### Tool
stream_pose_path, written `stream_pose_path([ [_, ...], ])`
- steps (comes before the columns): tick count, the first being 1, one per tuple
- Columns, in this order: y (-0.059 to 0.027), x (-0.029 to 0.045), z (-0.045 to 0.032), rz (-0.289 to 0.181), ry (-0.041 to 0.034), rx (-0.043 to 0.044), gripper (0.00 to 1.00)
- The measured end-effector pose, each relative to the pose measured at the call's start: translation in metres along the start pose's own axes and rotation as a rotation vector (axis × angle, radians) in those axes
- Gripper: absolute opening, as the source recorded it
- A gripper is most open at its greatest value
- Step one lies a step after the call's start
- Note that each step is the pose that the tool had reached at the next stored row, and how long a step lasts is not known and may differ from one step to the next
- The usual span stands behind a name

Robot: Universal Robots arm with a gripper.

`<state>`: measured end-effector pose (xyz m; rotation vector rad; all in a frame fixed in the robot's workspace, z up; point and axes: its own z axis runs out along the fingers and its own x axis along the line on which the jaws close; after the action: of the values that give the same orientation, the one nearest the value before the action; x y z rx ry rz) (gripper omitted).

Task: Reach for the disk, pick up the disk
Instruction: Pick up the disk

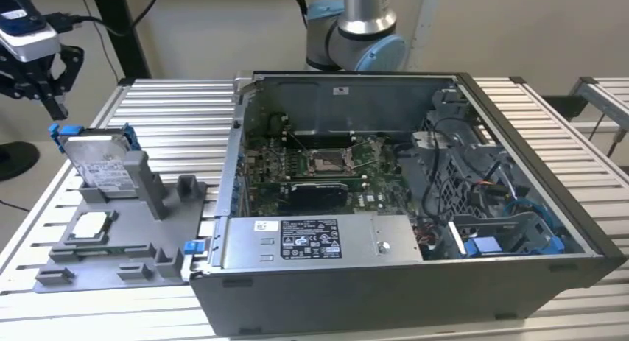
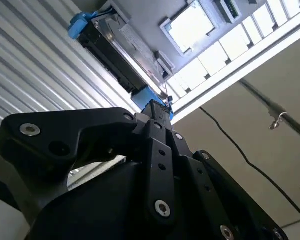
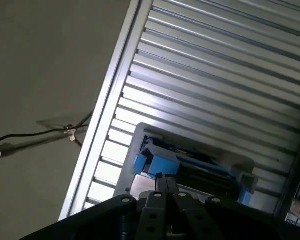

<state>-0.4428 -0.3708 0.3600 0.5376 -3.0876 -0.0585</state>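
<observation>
The disk (image 1: 99, 162) is a silver-grey drive with a white label in a bright blue bracket. It leans upright in a grey holder at the exterior view's left. My gripper (image 1: 54, 104) hangs above and slightly to the left of the disk, apart from it. Its black fingers are shut with nothing between them. In the second wrist view the disk (image 2: 121, 46) lies beyond the closed fingertips (image 2: 152, 111). In the first wrist view the disk's blue bracket (image 3: 160, 164) sits just past the gripper (image 3: 165, 181).
A grey fixture plate (image 1: 132, 264) carries the disk holder and a small silver square chip (image 1: 90, 225). An open computer case (image 1: 413, 282) fills the middle and right of the slatted metal table (image 1: 177, 105). The arm's base (image 1: 354, 32) stands behind the case. A cable runs across the floor (image 2: 240, 150).
</observation>
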Motion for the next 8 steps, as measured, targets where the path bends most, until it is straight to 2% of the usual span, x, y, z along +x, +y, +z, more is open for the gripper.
stream_pose_path([
  [8,0.0000,0.0000,0.0000,-0.147,0.0056,0.0001,0.00],
])
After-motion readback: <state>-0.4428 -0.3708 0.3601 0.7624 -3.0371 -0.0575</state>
